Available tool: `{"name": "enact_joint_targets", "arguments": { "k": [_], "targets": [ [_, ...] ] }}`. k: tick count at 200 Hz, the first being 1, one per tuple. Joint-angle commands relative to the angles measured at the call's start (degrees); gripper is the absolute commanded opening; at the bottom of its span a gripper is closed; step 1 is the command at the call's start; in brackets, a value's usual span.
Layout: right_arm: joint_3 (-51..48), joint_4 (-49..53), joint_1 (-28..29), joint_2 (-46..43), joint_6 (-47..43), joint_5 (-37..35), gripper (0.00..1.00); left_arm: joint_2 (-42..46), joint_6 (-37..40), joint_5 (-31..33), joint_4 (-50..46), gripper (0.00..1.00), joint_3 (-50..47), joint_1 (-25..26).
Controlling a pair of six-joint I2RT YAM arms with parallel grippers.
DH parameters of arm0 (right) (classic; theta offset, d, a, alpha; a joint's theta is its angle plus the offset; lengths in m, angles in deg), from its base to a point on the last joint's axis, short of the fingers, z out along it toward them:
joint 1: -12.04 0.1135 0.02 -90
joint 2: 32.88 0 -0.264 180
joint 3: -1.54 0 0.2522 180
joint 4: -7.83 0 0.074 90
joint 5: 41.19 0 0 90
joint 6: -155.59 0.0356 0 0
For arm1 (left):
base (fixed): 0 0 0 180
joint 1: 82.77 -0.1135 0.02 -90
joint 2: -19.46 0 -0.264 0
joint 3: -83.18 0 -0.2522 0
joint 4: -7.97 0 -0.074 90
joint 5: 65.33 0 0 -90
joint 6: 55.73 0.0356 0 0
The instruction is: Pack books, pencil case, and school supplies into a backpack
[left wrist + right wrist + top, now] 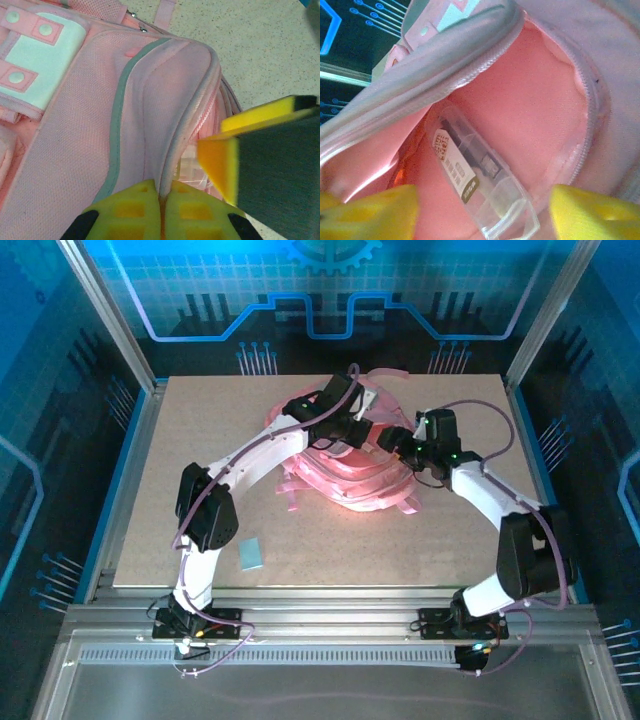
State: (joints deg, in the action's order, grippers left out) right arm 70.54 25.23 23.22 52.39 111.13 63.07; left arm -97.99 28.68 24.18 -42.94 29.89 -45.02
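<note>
The left pincer (161, 194) is clamped shut on the zip seam of a front pocket (165, 100) of the large pink fabric backpack (350, 480), holding the pocket's mouth up. It grips only a thin fold. If that slips, I'd expect the flap to drop onto the right pincer (480, 202), which hangs spread wide at the opening and grips nothing. The small clear-wrapped dark grey packet (470, 175) lies inside the pocket. The pale blue flat rectangle (250, 553) lies on the bench (180, 460), well apart from the backpack.
</note>
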Motion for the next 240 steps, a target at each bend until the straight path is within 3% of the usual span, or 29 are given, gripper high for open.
{"name": "enact_joint_targets", "arguments": {
  "k": [1, 15, 60, 116, 155, 192, 240],
  "targets": [
    [-0.85, 6.69, -0.62, -3.32, -7.68, -2.50, 0.51, 4.68, -1.10, -2.85, 3.99, 0.00, 0.08, 0.57],
    [-1.31, 7.08, -0.37, -3.58, -7.93, -0.61, 0.42, 4.68, -1.51, -3.18, 4.26, 0.00, -0.06, 0.53],
    [-0.97, 4.57, 2.71, 1.06, -6.52, 0.60, 0.34, 4.16, -2.15, -5.18, 3.50, 0.00, 0.73, 0.58],
    [5.56, -6.14, 3.51, 10.98, -4.52, 0.88, 0.29, 4.16, -3.58, -10.90, 2.98, 0.00, 0.87, 0.71],
    [12.37, -6.48, 3.27, 15.58, -6.71, -1.92, 0.28, 3.72, -3.49, -11.58, 2.34, 0.00, 0.52, 0.78],
    [12.63, -6.18, 3.36, 17.20, -7.22, -5.31, 0.32, 3.45, -2.76, -11.02, 1.95, 0.00, 0.43, 0.74],
    [13.14, -6.58, 3.26, 17.60, -7.56, -6.00, 0.47, 3.76, -1.40, -9.42, 1.49, 0.00, -0.79, 0.69]
  ]
}}
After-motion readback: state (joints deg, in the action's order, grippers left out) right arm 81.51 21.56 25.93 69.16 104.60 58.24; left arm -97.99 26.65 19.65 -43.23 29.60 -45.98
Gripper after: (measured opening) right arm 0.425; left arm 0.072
